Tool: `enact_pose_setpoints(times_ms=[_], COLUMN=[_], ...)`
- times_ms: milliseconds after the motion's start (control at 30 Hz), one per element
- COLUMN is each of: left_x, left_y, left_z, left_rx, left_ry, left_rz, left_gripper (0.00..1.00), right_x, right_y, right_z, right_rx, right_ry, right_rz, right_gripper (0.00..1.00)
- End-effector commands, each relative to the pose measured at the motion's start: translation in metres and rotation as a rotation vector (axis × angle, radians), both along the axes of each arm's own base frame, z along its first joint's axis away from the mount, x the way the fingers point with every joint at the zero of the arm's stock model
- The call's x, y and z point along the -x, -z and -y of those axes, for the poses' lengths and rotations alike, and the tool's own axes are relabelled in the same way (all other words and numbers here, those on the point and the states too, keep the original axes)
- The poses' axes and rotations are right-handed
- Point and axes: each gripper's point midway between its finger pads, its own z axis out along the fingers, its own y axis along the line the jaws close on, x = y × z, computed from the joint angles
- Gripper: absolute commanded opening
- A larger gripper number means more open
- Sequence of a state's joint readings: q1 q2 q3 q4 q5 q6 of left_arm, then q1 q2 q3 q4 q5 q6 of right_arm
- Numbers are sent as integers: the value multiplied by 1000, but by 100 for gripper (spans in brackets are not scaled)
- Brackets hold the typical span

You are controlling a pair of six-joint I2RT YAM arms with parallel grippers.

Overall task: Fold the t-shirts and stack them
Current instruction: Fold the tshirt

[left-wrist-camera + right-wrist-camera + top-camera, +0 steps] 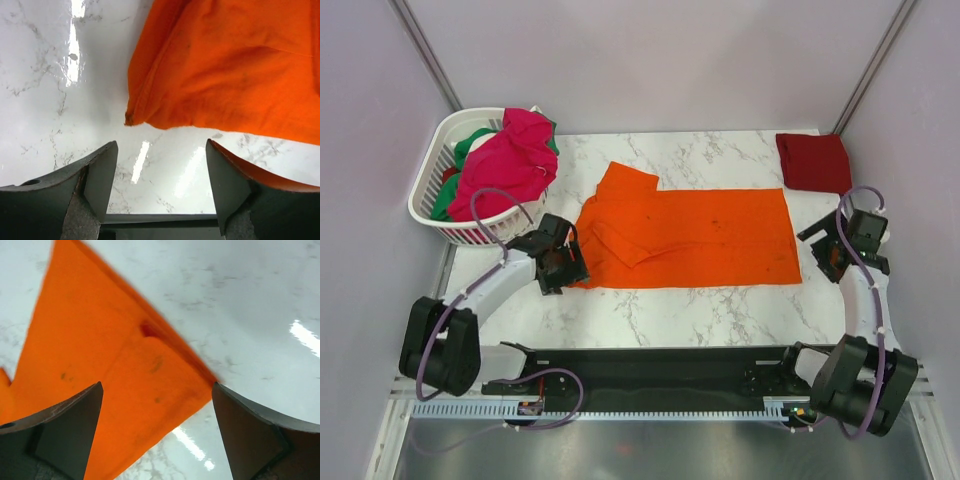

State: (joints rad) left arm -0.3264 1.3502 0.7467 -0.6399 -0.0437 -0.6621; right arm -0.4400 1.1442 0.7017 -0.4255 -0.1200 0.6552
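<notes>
The bright orange t-shirt (690,238) lies spread flat mid-table, one sleeve folded in at its left. My left gripper (568,268) is open and empty at the shirt's near left corner; in the left wrist view that corner (220,70) lies just ahead of the jaws. My right gripper (820,255) is open and empty just right of the shirt's right edge; in the right wrist view the shirt's corner (115,390) lies under the jaws. A folded dark red t-shirt (814,163) lies at the back right. The magenta-pink t-shirt (510,160) and green t-shirt (470,143) sit in the basket.
The white slatted basket (445,220) stands at the back left, close behind my left arm. The marble table (690,305) ends at a black rail along the near edge. Lilac walls enclose the back and sides.
</notes>
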Motion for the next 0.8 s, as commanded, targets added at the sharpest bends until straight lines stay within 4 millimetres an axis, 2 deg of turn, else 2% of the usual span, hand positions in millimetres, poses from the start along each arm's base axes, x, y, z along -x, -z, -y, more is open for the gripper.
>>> enact_pose_setpoints(times_ms=[0,33,67,100,133,167,200,233,267,300,333,367,433,467,500,533,567,600,633,667,733,767], left_x=[-8,-17,-15,-16,-17,-21,-18,-17,-16,-12,-9,-8,-6,-7,-6,-7,-7,-6,-5,-4,-4,-5], left_y=[-43,-66,-74,-83,-93,-109,-114,-118,-123,-123,-121,-124,-136,-137,-142,-138,-140,-143,-144,-144,-139,-135], left_z=[8,11,9,8,7,5,1,-3,-11,-16,-21,-25,-20,-22,-26,-34,-37,-38,-38,-37,-29,-24], left_rx=[67,77,69,63,48,34,16,-12,-45,-67,-85,-99,-66,-71,-73,-107,-114,-113,-107,-100,-48,-20], left_ry=[14,49,67,87,130,146,164,198,194,197,179,161,177,171,144,111,95,85,85,85,61,49], left_rz=[102,168,170,191,211,255,254,272,297,300,302,312,368,385,415,429,446,469,474,478,454,439], left_gripper=[79,79,79,80,80,80,80,80,80,80,80,80,79,79,79,79,79,79,79,79,79,79], right_x=[-32,-39,-44,-50,-51,-55,-48,-45,-34,-33,-29,-18,-17,-14,-20,-21,-26,-28,-28,-36,-39,-43], right_y=[-70,-82,-91,-107,-113,-111,-120,-120,-102,-108,-103,-79,-77,-54,-64,-39,-50,-43,-17,-25,-4,-6], right_z=[-33,-52,-94,-118,-146,-169,-222,-247,-291,-314,-333,-363,-397,-417,-434,-448,-466,-473,-478,-489,-493,-498], right_rx=[55,53,45,35,6,12,0,0,8,6,8,17,-3,7,-1,16,20,32,52,56,75,73], right_ry=[-116,-168,-277,-333,-382,-421,-557,-609,-719,-763,-802,-873,-938,-991,-1016,-1055,-1094,-1112,-1136,-1155,-1167,-1168], right_rz=[192,225,245,282,301,297,318,312,256,264,248,188,186,139,164,110,137,121,52,73,28,38], right_gripper=[98,98,98,97,96,94,91,89,86,84,83,79,77,70,67,60,55,52,48,47,45,45])
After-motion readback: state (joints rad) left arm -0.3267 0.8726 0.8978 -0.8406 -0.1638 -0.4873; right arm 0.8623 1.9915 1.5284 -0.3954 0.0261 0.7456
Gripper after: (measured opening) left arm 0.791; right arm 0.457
